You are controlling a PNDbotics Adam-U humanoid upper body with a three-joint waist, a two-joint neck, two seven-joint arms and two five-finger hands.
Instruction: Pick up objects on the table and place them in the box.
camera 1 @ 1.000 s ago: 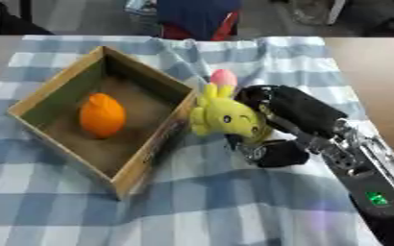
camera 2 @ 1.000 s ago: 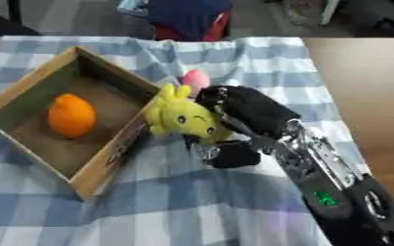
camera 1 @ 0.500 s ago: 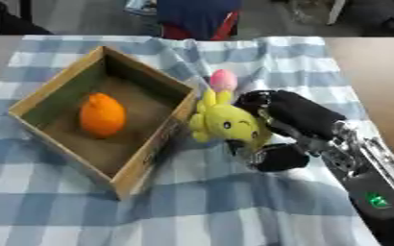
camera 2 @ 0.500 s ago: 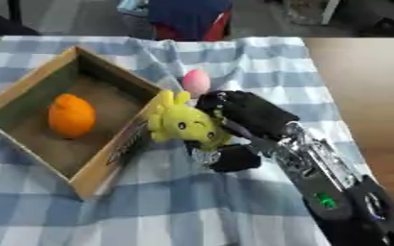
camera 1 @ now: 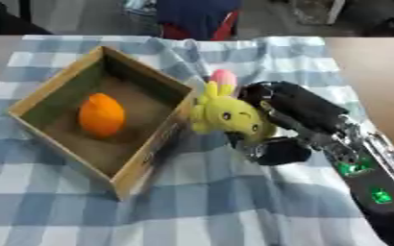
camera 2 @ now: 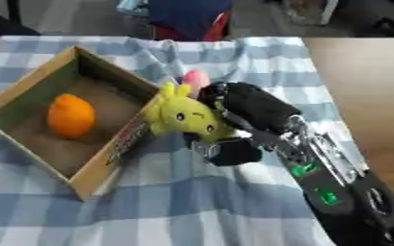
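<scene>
The yellow plush toy (camera 1: pixel 227 116) sits in the grasp of the right hand (camera 1: pixel 289 115), directly against the outer face of the near-right wall of the cardboard box (camera 1: pixel 173 127). The hand's fingers are curled round the toy's back and lower body, with the thumb tucked below it. The toy is lifted clear of the surface. The left hand appears in neither view.

Handling judgement: the toy looks soft, light and compressible, with a fuzzy fabric skin that should not slip. It is not fragile. The rounded body is the correct place to hold it; the two upright ears are thin and floppy and would give poor control. Because the stuffing yields, the toy may sag or rotate in the grasp when lifted over the box wall.

Materials and shapes:
- Box: open-topped, square, brown corrugated card with stiff thin walls, set at an angle on the surface. Its wall could be pushed aside or buckled if the toy is dragged across it.
- Orange fruit (camera 1: pixel 100 115): oval, smooth-skinned, lying inside the box near the middle of the floor.
- Checked cloth (camera 1: pixel 217 192): blue and white, woven, covering the surface beneath the box, wrinkled behind it.
</scene>
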